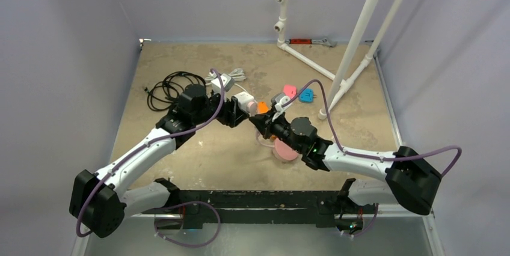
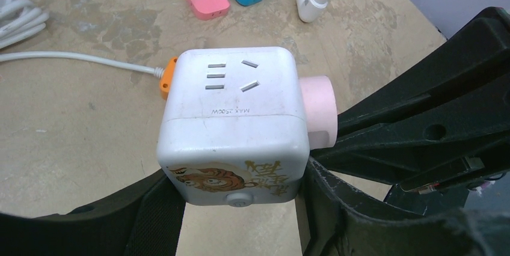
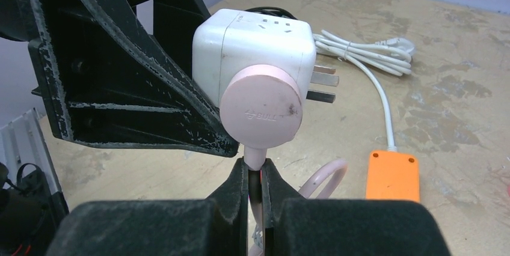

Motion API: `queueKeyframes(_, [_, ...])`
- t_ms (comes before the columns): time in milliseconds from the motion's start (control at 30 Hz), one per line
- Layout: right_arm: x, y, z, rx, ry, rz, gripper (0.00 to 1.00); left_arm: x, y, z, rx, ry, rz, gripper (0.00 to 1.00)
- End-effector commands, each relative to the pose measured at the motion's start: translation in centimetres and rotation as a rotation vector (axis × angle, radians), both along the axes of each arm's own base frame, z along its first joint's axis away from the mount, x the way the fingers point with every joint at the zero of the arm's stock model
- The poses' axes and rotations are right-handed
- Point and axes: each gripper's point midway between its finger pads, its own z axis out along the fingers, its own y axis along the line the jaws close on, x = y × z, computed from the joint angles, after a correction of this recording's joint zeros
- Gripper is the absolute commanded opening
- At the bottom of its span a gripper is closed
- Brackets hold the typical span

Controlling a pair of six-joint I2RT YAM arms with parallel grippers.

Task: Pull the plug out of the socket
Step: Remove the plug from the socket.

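With the left claw (image 2: 236,184) shut on the white cube (image 2: 231,97) and the right claw (image 3: 257,185) pinched closed on the pink cord (image 3: 252,161) just under the cube's round pink plug (image 3: 260,107), pull straight off the cube's face, no twisting. Mind the orange socket (image 3: 393,175) lying just beside the cube.

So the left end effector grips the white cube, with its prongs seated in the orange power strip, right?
No. The left end effector grips the white cube, but its prongs are bare; the orange power strip lies apart on the table, per the right wrist view.
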Motion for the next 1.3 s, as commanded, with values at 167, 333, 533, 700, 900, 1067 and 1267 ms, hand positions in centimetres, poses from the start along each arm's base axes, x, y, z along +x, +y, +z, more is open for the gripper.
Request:
queueKeyframes(167, [-0.3, -3.1, 4.0, 0.104, -0.101, -0.056, 0.0, 3.0, 4.7, 0.2, 0.227, -0.104, 0.281, 0.0])
queueKeyframes(333, [-0.4, -3.5, 4.2, 0.108, -0.107, -0.065, 0.0, 3.4, 5.1, -0.3, 0.256, -0.098, 0.312, 0.0])
queueKeyframes(533, [0.1, -3.2, 3.1, 0.089, -0.092, -0.076, 0.0, 2.0, 2.7, 0.5, 0.154, -0.084, 0.185, 0.0])
queueKeyframes(700, [1.4, -2.2, 0.9, 0.023, -0.044, -0.096, 0.0, -0.4, -0.4, 3.1, -0.024, -0.107, -0.018, 0.0])
queueKeyframes(900, [1.9, -0.8, -1.2, -0.024, 0.015, -0.079, 0.0, -3.8, -3.1, 4.9, -0.147, -0.107, -0.256, 0.0])
queueKeyframes(1067, [2.1, -0.6, -1.4, -0.027, 0.021, -0.077, 0.0, -4.1, -3.3, 5.2, -0.163, -0.11, -0.281, 0.0])
queueKeyframes(1267, [1.5, -1.2, -0.1, 0.004, -0.018, -0.071, 0.0, -1.1, -0.8, 2.8, -0.018, -0.083, -0.066, 0.0])
